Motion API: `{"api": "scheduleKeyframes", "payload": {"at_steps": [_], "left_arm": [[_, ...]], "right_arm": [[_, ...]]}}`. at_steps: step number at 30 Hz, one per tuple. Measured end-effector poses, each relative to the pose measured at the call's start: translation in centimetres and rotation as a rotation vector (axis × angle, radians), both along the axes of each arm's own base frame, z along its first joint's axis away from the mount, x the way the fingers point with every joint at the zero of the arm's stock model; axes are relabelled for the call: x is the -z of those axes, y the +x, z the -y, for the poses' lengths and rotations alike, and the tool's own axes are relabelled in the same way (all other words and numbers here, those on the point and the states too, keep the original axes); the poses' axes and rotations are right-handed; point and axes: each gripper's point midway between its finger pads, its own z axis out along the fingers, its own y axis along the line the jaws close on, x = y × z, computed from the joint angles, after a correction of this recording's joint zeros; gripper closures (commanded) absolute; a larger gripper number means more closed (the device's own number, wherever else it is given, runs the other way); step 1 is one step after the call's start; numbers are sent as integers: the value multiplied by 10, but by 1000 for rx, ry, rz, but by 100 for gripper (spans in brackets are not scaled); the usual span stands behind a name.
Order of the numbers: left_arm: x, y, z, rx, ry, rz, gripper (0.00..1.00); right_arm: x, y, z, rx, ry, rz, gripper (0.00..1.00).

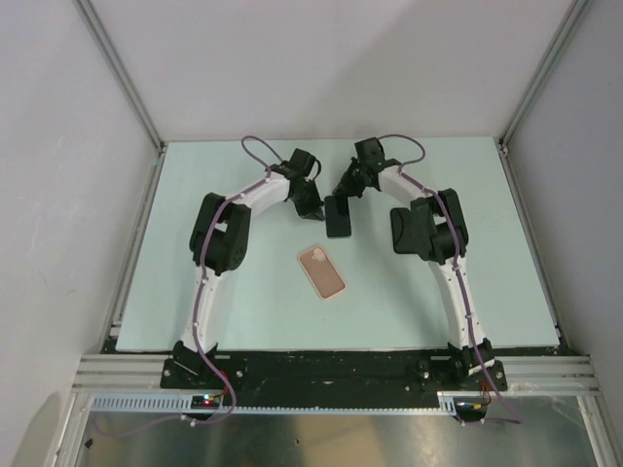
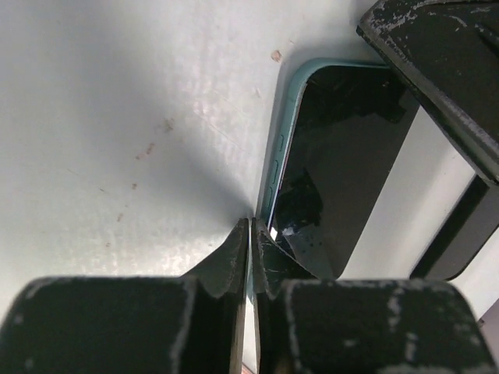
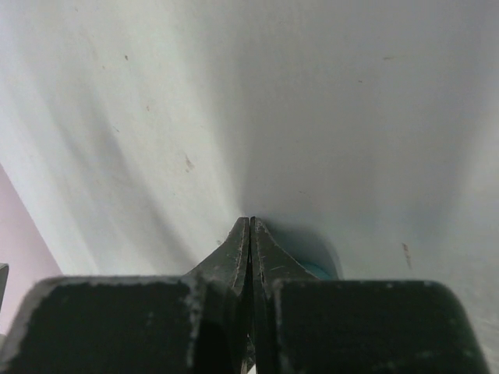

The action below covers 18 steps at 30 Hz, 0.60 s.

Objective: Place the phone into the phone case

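There was one phone case (image 1: 322,273), one phone (image 1: 339,216) and another dark slab, with two arms bent in over the pale green table (image 1: 195,292). The case was a thin salmon-pink shell with rounded corners and a paler patch near its far end. It lay flat and at a slant near the middle of the table, on the near side of both grippers and not touching either. The phone lay just beyond the case's far end, apart from it, a black slab with its dark glass upward. In the left wrist view it showed a teal rim (image 2: 290,109) with small side buttons along one long edge.

The left gripper (image 2: 250,238) had its two fingers pressed together, nothing plainly between them, and their tips sat right at the phone's teal long edge. Whether they actually touched it was hard to judge from that angle. The right gripper (image 3: 249,230) was likewise closed tight, finger against finger, with a sliver of teal showing just past its tips. From the left wrist camera, part of the right arm's black finger hung over the phone's far corner.
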Motion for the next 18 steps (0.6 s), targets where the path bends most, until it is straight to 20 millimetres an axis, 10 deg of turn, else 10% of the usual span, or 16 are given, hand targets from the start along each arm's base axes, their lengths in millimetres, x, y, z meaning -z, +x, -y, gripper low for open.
{"api": "scheduleKeyframes", "payload": {"at_steps": [18], "left_arm": [[0, -74, 42, 114, -16, -7, 92]], "right_arm": [[1, -66, 32, -117, -209, -23, 100]]}}
